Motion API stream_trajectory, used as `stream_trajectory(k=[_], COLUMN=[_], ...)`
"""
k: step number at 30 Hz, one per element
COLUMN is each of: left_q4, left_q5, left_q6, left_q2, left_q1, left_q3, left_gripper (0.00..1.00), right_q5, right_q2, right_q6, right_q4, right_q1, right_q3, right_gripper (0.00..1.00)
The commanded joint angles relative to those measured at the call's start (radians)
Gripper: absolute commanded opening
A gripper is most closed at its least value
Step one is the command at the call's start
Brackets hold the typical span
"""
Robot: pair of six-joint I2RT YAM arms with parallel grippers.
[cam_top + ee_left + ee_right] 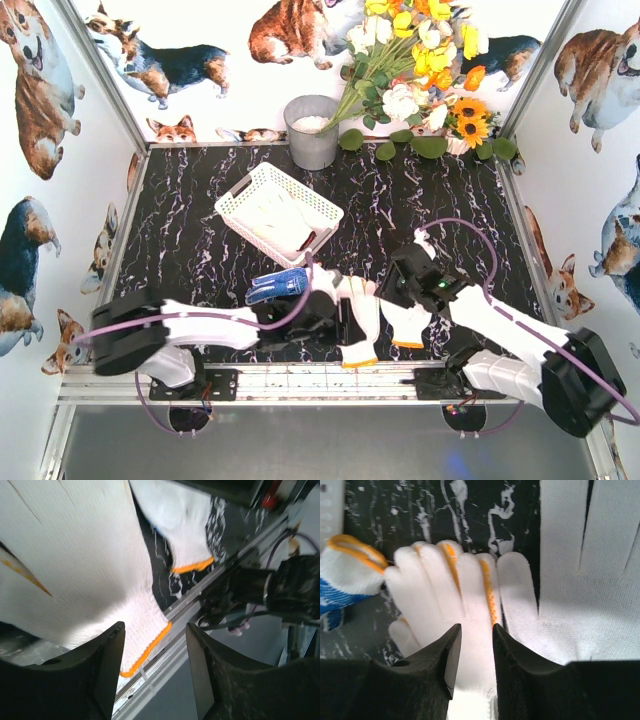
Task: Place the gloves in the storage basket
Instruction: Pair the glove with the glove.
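The right pincer point(476, 630) has its jaws slightly parted with white knit filling the slit between them. It is opening above the white knit glove with orange-streaked fingers point(462, 590), whose fingers fan out just ahead of the tips. A broad plain white knit glove point(590, 580) touches that glove on one side. A blue-dotted knit glove with an orange cuff point(342, 575) lies just beside it on the other.

The left pincer point(155, 626) is released, jaws spread wide. The cuff of a white knit glove with orange trim point(90, 570) lies ahead of them and partly between, right against the metal rail point(200, 600) at the table's near edge.

The white lattice-sided plastic basket point(242, 187) sits well apart from both pincers, beyond the blue-dotted glove. A pale glove with a dark red cuff point(300, 232) is already inside.

If the right jaws catch only a thin fold, the glove may slide out on the lift. The neighbour touching it could snag on the knit and be dragged along, then drop short of the basket. The two arms crowd each other, and a swing toward the basket would pass close over the left wrist, risking a knock. If the left jaws close carelessly, they could nudge the cuff over the rail.
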Motion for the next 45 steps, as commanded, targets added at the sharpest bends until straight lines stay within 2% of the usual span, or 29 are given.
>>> stream_trajectory(k=[1, 7, 15, 22, 37, 45], left_q4=[-0.167, -0.209, -0.173, -0.155, -0.091, -0.093], left_q5=[-0.092, -0.057, -0.01, 0.004, 0.024, 0.021], left_q6=[0.074, 0.105, 0.123, 0.12, 0.1, 0.1], left_q2=[-0.136, -0.219, -0.16, -0.09, -0.012, -0.004], left_q1=[0.069, 0.198, 0.282, 0.298, 0.298, 0.299], left_q3=[0.005, -0.061, -0.085, -0.075, -0.076, -0.068], left_gripper=[0.48, 0.48, 0.45, 0.36, 0.19, 0.14], right_q5=[-0.027, -0.175, -0.221, -0.154, -0.182, -0.189], right_q2=[-0.068, -0.096, -0.112, -0.103, 0.01, 0.054], right_q6=[-0.04, -0.022, 0.032, 0.02, 0.007, 0.003], right_q4=[-0.031, -0.032, -0.011, -0.052, 0.04, 0.069], right_q1=[-0.004, -0.004, 0.01, 0.011, 0.011, 0.011], right_q3=[0.074, 0.047, -0.042, -0.054, -0.055, -0.055], right_gripper=[0.36, 0.4, 0.4, 0.35, 0.21, 0.2])
